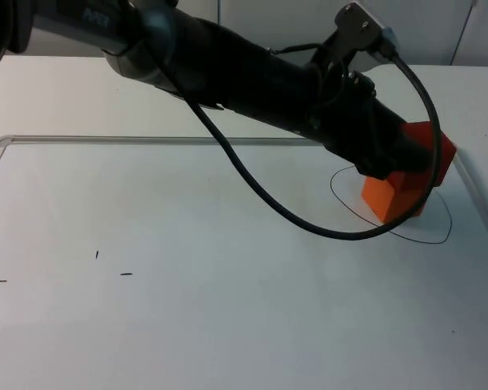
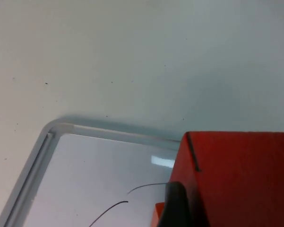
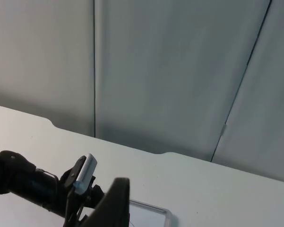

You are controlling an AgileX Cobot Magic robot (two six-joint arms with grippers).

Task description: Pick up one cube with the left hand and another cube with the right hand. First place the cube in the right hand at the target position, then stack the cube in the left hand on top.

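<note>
The left arm (image 1: 252, 81) stretches across the table top (image 1: 187, 309) from about ten o'clock toward three o'clock in the top view, ending over a thin pen-drawn target ring (image 1: 438, 237). Its left gripper (image 1: 414, 158) is clamped on the upper red cube (image 1: 429, 150), which sits tilted on the lower orange cube (image 1: 394, 199). The lower cube rests on the white surface inside the ring, at roughly seven o'clock from the held cube, and the two appear to touch, the upper one overhanging toward the table's right-hand edge.

From the left wrist, the held cube (image 2: 236, 179) shows as a broad red face with a black fingertip (image 2: 177, 205) pressed against its side; a sliver of the lower cube (image 2: 157, 215) peeks just beside that fingertip. Part of the drawn ring (image 2: 108, 213) curves nearby, with the raised border (image 2: 42, 156) of the white mat rounding its corner beyond.

The right arm waits off the work area, its camera facing the grey partition wall (image 3: 179, 71); whether the right gripper (image 3: 111, 208) is apart or together cannot be told.
</note>
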